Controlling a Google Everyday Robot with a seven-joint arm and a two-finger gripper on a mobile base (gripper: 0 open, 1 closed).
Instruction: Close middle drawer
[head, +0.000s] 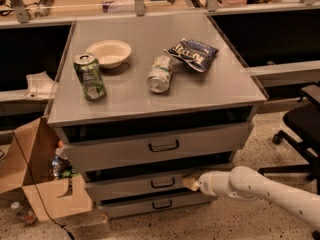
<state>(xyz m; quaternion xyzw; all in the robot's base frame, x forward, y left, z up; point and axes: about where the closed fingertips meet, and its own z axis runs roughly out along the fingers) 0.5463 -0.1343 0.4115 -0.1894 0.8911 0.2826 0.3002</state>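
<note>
The middle drawer (130,186) is the second grey drawer of the cabinet, with a small dark bar handle (162,183). It stands slightly out from the cabinet, a dark gap above its front. My gripper (191,183) comes in from the lower right on a white arm (260,190) and its tip touches the right end of the middle drawer's front.
The top drawer (155,145) and lowest drawer (150,205) also stick out a little. On the cabinet top (220,84): a green can (89,76), a white bowl (109,52), a tipped can (159,73), a chip bag (192,53). A cardboard box (35,184) stands left, an office chair (300,129) right.
</note>
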